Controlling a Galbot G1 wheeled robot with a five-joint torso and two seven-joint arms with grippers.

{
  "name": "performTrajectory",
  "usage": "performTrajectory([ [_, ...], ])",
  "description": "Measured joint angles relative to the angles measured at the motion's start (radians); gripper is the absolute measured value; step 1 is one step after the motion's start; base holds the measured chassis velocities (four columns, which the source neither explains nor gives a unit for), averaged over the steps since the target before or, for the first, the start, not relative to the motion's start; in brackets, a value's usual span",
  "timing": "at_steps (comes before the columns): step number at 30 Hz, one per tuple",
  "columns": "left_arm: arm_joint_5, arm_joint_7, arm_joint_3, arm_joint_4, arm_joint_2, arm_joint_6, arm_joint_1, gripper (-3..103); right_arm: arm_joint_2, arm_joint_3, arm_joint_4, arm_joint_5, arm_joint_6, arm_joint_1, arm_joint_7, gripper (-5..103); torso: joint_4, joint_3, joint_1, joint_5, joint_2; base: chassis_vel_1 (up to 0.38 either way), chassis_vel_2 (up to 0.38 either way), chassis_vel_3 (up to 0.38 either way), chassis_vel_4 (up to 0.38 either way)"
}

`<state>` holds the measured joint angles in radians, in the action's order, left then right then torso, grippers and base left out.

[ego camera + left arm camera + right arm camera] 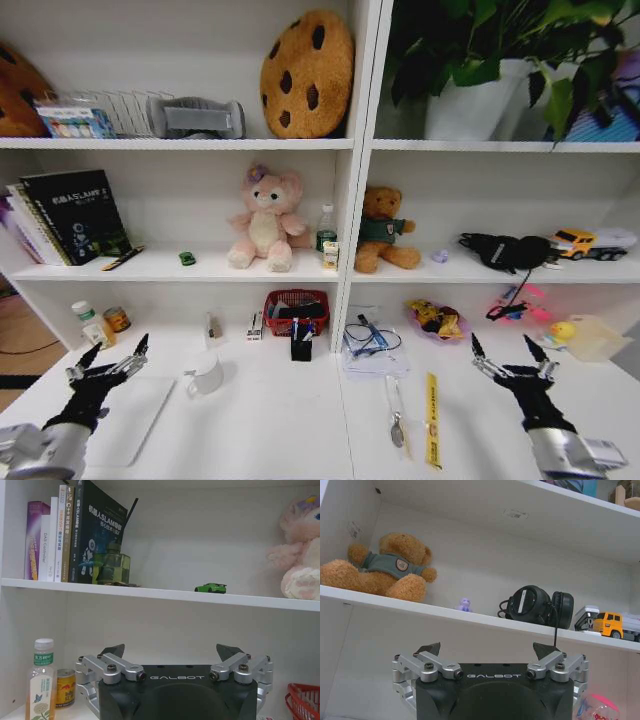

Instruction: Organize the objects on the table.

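Here, in the head view, I see the long white table [290,420] running across the bottom, backed by a white shelf unit [360,200]. A silver laptop [135,420], lid closed, lies flat on the table's left part, partly under my left arm. Both arms hang low over the near edge. The left gripper [113,358] hovers above the laptop's far corner, its fingers spread apart and holding nothing; the left wrist view shows the same gripper [171,652] with both tips well apart. The right gripper [510,350] hovers over the table's right part, likewise spread wide and empty; the right wrist view confirms the gap for that gripper [487,650].

Between the arms, on the table: a white mug [205,375] just beside the laptop's right edge; a red basket [297,310] near the back; a black pen holder [301,345] in front of it; a yellow strip [433,420] lying lengthwise, with a spoon [396,415] beside it.

On the shelf above, a tiny green toy car [187,258] sits left of a pink plush toy [264,220]; the left wrist view shows the car [210,587] upright on the board.
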<state>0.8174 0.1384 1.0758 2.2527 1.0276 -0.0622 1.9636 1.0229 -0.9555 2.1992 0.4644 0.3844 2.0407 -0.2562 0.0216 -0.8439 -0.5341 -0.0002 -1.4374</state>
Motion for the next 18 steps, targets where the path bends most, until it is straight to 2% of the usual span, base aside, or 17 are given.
performTrajectory([
  [8,0.0,0.0,0.0,0.0,0.0,0.0,0.0,100,0.045,0.021,0.0,-0.032,0.013,0.002,-0.018,100,0.0,0.0,0.0,0.0002,0.0,0.0,0.0,0.0,0.0],
  [18,0.0,0.0,0.0,0.0,0.0,0.0,0.0,100,0.045,0.022,-0.009,-0.041,0.007,-0.003,-0.019,100,0.0,0.0,0.0,0.0002,0.0,0.0,0.0,0.0,0.0],
])
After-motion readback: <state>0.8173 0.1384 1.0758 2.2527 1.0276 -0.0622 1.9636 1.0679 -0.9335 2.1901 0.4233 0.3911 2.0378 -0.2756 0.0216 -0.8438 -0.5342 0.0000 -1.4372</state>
